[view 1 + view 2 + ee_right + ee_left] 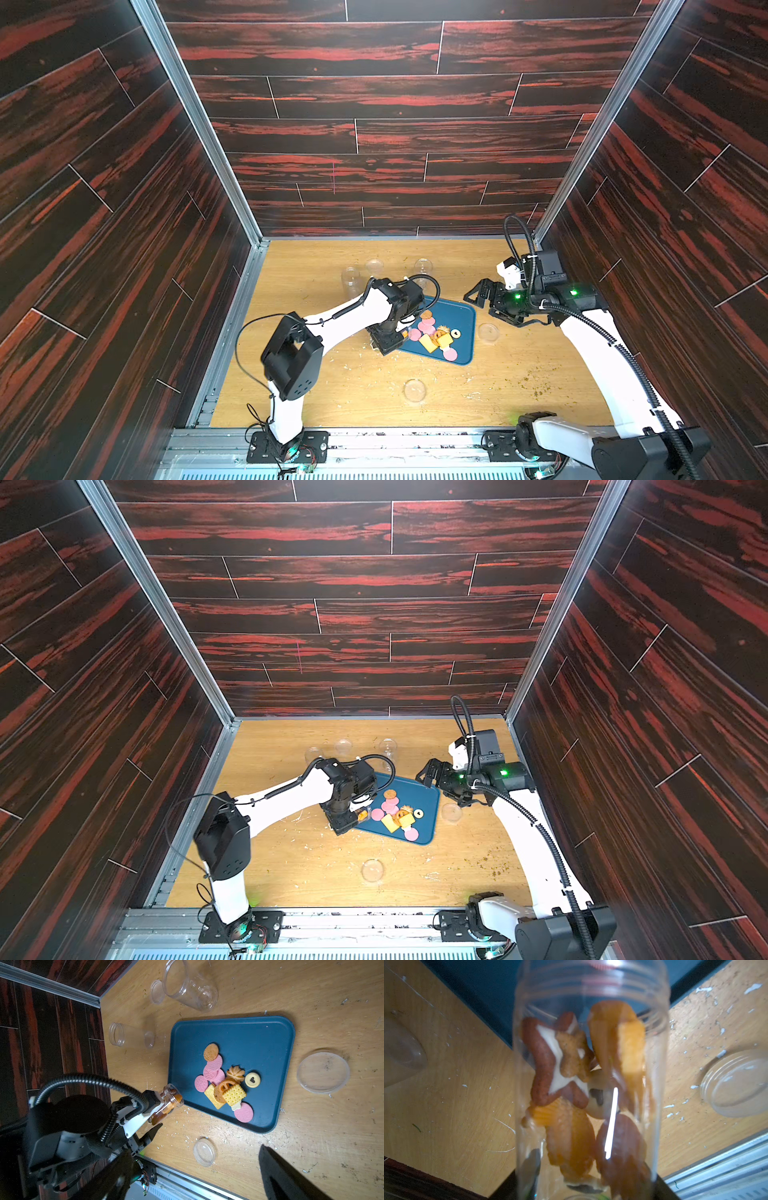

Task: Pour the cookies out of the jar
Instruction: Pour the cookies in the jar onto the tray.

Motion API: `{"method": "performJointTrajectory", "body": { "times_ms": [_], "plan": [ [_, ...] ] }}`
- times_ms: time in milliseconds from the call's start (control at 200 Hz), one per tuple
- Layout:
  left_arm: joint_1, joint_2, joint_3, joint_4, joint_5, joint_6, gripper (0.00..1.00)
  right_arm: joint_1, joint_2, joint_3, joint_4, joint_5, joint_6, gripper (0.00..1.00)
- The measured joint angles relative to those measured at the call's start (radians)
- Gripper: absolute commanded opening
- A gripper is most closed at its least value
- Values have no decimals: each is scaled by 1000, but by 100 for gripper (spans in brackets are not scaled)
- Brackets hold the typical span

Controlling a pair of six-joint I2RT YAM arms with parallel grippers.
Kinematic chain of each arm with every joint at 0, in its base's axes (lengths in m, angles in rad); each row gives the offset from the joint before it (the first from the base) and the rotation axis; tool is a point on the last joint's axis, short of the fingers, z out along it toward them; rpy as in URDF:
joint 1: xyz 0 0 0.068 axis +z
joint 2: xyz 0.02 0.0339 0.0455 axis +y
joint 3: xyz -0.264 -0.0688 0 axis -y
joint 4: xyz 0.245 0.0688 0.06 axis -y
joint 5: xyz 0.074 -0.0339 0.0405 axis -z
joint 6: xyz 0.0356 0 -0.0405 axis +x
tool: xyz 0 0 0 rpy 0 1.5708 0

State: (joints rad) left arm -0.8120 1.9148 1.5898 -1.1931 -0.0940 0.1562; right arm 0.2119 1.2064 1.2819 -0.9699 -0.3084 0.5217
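My left gripper (388, 343) is shut on a clear plastic jar (658, 1064), which is tilted with its mouth over the near left edge of the blue tray (461, 316). In the left wrist view a brown star (544, 1059) and several tan and orange cookies are still inside the jar. In the right wrist view the jar (169, 1101) points at the tray (259, 1043). A pile of cookies (220, 1082), pink discs, yellow squares and tan rounds, lies on the tray. My right gripper (471, 297) hangs open and empty above the tray's far right corner.
Two empty clear jars (351, 280) (423, 270) and a small lid (374, 266) stand behind the tray. A large lid (488, 332) lies right of the tray, and another lid (414, 390) lies in front of it. Crumbs are scattered over the wooden table (316, 386).
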Motion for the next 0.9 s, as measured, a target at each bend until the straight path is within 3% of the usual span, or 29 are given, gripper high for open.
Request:
{"method": "performJointTrajectory", "body": {
  "times_ms": [255, 411, 586, 777, 902],
  "plan": [
    [0, -25, -20, 14, -32, 18, 40, 0, 5, 11, 0, 1, -3, 98],
    [-1, 40, 101, -16, -43, 23, 39, 0, 5, 11, 4, -3, -2, 98],
    [-3, 24, 19, -3, -59, 30, 40, -1, 5, 13, 4, 1, -3, 98],
    [-6, 53, 106, -15, -68, 31, 40, -1, 5, 13, 6, -4, 5, 98],
    [-8, 21, 46, 2, -79, 31, 40, -1, 5, 13, 6, -3, 5, 98]
  ]
}}
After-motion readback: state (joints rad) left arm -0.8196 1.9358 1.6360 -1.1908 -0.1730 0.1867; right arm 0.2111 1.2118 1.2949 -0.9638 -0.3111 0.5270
